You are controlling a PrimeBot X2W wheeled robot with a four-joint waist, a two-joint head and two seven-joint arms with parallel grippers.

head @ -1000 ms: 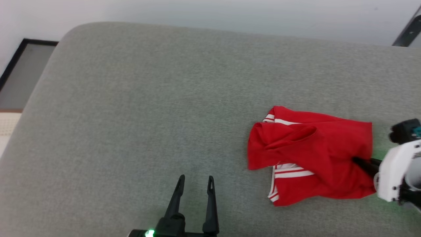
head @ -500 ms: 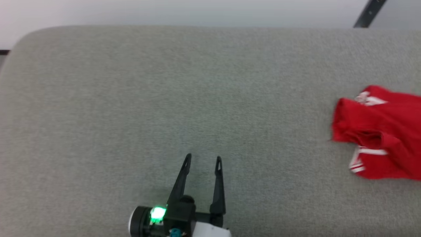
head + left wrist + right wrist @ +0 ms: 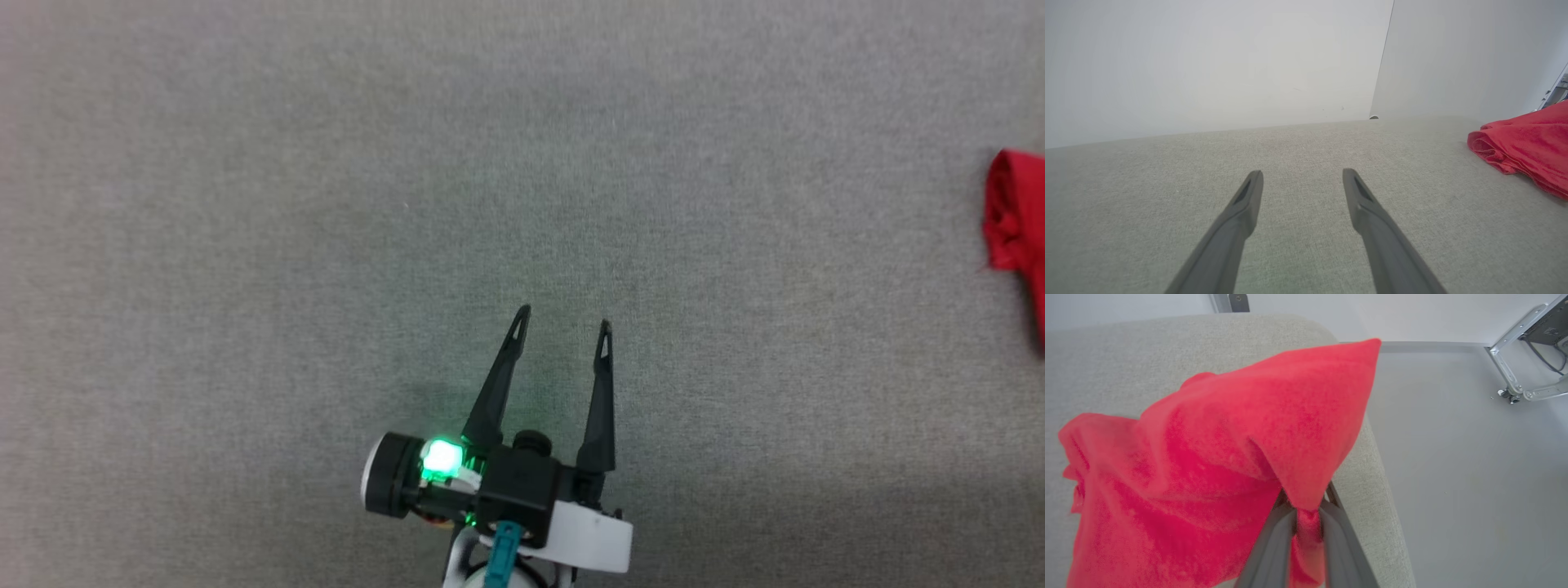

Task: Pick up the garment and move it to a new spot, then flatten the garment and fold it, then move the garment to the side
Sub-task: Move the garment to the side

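The red garment [image 3: 1208, 457] hangs bunched from my right gripper [image 3: 1306, 508], which is shut on a pinched fold of it near the cushion's right end. Its white stripes and the "23" are hidden in the folds. In the head view only a red edge of the garment [image 3: 1012, 212] shows at the far right. My left gripper [image 3: 562, 318] stands open over bare grey fabric, well to the left of the garment. In the left wrist view the left gripper [image 3: 1302, 175] has nothing between its fingers, and the garment [image 3: 1527, 139] lies off to the right.
The grey fabric cushion [image 3: 326, 204] spreads under both arms. Its rounded right end [image 3: 1376, 490] drops to a pale floor [image 3: 1453, 457]. A metal bracket [image 3: 1519, 355] stands on that floor. A white wall [image 3: 1208, 61] rises behind the cushion.
The head camera has swung right and down, and the right gripper has carried the garment from centre-right to the right edge of the view. The right gripper stays on the garment; the left gripper stays open.
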